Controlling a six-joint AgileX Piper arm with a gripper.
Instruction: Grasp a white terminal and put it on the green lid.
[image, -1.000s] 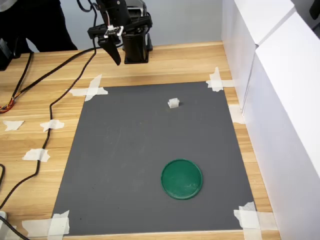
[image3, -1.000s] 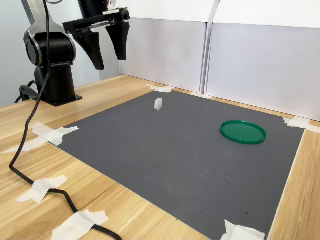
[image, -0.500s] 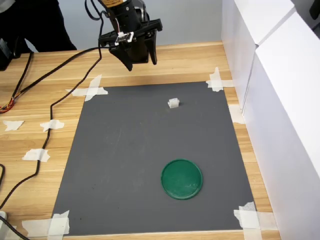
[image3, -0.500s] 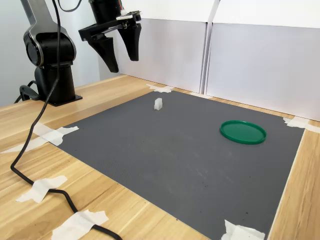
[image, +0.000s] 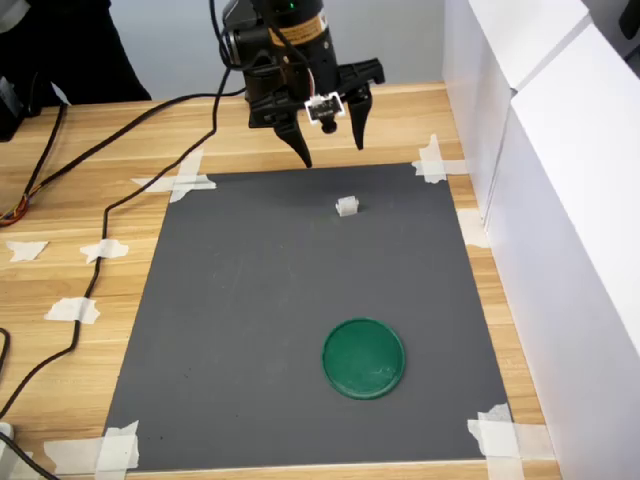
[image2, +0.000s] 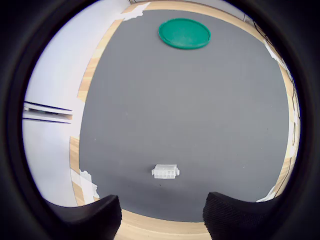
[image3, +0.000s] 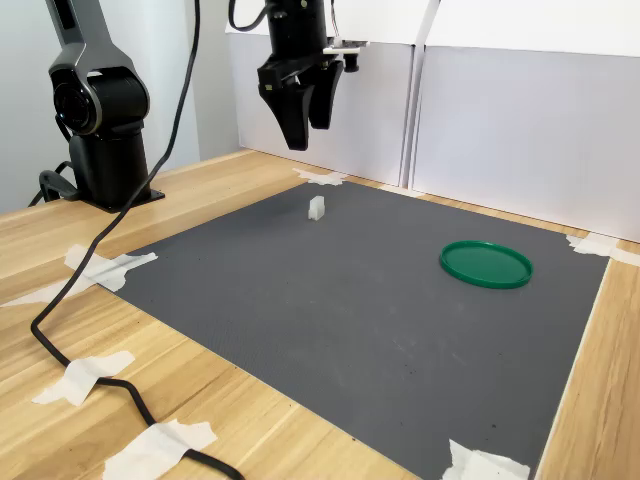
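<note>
The gripper hangs in the upper middle of the first exterior view, above the far edge of the gray mat, its two dark fingers pointing down and spread apart with nothing between them. In the second exterior view the gripper sits in the upper middle of the frame, raised well clear of the mat in front of the white panel wall. The white terminal rests on the mat in the upper-middle part of the first exterior view, just below the spread fingertips in the picture and not touched by them; in the second exterior view the white terminal stands left of centre, under the gripper. In the wrist view the white terminal lies low in the frame, above the gap between the two dark fingertip pads. The green lid lies flat on the mat in the lower right-centre of the first exterior view, well apart from the terminal; it appears at the right of the second exterior view and near the top edge of the wrist view. White tape pieces hold the mat's corners to the wooden table, and a black cable trails across the table on the first exterior view's left.
</note>
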